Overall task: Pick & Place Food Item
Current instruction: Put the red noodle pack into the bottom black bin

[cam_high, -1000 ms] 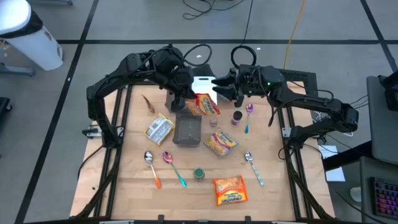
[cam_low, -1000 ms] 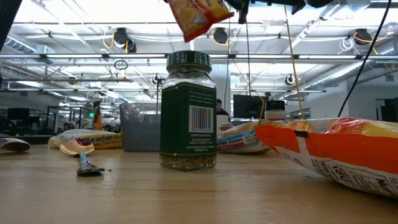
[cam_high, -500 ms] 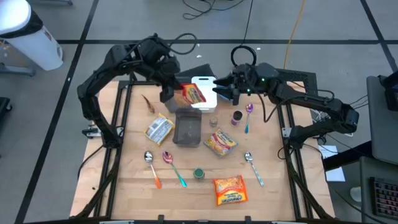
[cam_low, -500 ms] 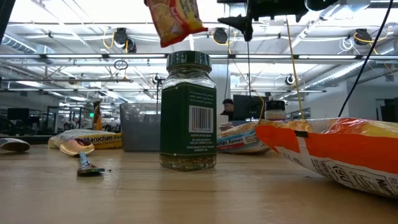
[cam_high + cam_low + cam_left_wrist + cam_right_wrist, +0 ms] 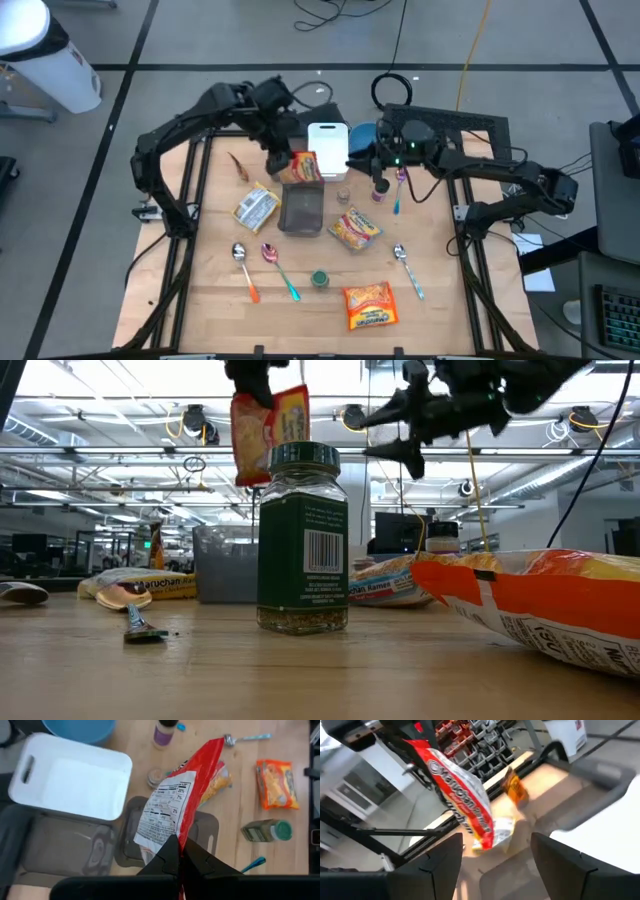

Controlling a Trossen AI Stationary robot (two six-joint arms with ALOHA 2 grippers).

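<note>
My left gripper (image 5: 281, 158) (image 5: 180, 851) is shut on a red and yellow noodle packet (image 5: 304, 166) (image 5: 176, 802). It holds the packet in the air over the far end of the grey bin (image 5: 302, 212), beside the white bin (image 5: 327, 150). In the low view the packet (image 5: 268, 432) hangs behind the green spice jar (image 5: 302, 540). My right gripper (image 5: 362, 158) (image 5: 495, 865) is open and empty. It hovers to the right of the white bin, facing the packet (image 5: 462, 800). My left gripper pinches the packet's upper end (image 5: 171, 841) between its two shut fingers, coming from above. The packet hangs below the fingers, tilted, clear of the table and the bins.
More noodle packets lie at the left (image 5: 256, 207), the middle (image 5: 355, 227) and the near side (image 5: 369, 305). Spoons (image 5: 281, 270) (image 5: 408, 268), a small black-lidded jar (image 5: 381, 188) and a blue bowl (image 5: 365, 133) stand around the bins.
My left gripper has carried the packet toward the table's left and then down; the packet now hangs lower, over the grey bin's far end. My right gripper has come down and a little toward the near edge.
</note>
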